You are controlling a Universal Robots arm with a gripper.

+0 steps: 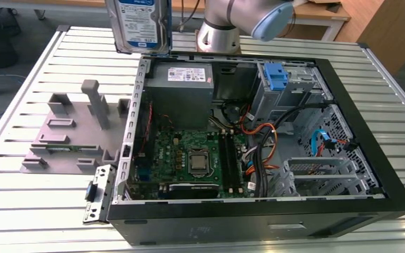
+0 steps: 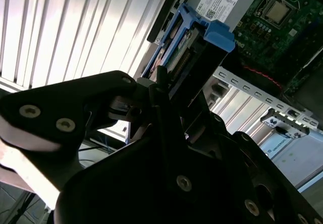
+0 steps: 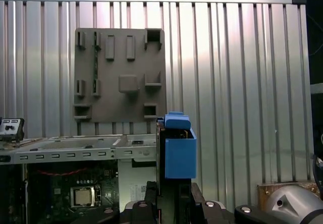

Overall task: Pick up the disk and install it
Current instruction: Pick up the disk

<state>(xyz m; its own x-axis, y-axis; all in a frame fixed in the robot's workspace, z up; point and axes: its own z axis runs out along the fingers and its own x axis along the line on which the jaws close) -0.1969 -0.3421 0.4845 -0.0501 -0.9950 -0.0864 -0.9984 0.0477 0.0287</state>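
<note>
The gripper (image 3: 170, 192), jaws clamped on the disk (image 1: 141, 23), holds it upright high over the table (image 1: 34, 211), toward its far edge, probably to clear the computer case (image 1: 259, 224) wall.

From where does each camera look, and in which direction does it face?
Exterior view: off the arm, above, looking down on the open computer case; the arm shows.
First wrist view: on the wrist, looking along the gripper past the disk to the grey fixture plate.
Second wrist view: on the wrist, looking over the gripper to the disk.
All share the disk.
</note>
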